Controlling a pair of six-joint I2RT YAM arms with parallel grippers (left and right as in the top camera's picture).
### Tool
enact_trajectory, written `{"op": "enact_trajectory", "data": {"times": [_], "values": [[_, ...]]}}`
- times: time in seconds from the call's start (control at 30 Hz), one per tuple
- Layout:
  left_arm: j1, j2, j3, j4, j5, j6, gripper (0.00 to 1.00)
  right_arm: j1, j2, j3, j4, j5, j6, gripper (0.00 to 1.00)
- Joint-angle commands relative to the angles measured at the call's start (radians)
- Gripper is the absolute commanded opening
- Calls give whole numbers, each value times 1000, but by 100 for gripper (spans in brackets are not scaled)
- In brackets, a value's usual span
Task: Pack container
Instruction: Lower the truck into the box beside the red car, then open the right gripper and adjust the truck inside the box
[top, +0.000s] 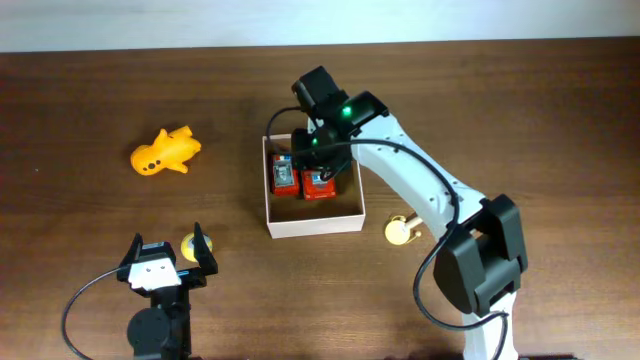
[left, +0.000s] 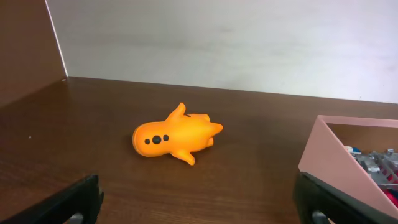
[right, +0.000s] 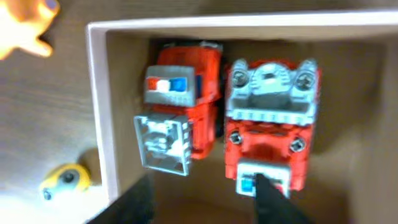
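Observation:
The container (top: 345, 218) is a shallow white-walled box with a brown floor at mid-table. Two red toy trucks lie side by side in its far half: one with a grey cab (right: 177, 109), one with a grey top plate (right: 270, 118). My right gripper (top: 322, 165) hangs over them, above the box. In the right wrist view its jaws (right: 202, 202) stand apart over bare box floor, and the right fingertip (right: 270, 199) overlaps the front of the right truck. My left gripper (top: 168, 255) rests wide open near the front left, with nothing between its fingers (left: 74, 202).
An orange rounded toy (top: 166, 151) lies on the table left of the box, also ahead of the left gripper (left: 177, 135). One small yellow piece (top: 190, 248) sits by the left gripper. Another (top: 400, 231) lies right of the box.

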Motion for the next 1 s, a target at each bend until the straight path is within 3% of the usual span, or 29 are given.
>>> {"op": "enact_trajectory", "data": {"times": [0.0,0.23,0.97], "values": [[6,-7,-2,-5,7,16,99,10,-11,22,-1,-48,0,37],[6,-7,-2,-5,8,16,99,11,-10,19,-19,-44,0,10],[6,-7,-2,-5,8,16,99,50,43,-32,-19,35,-1,12]]}}
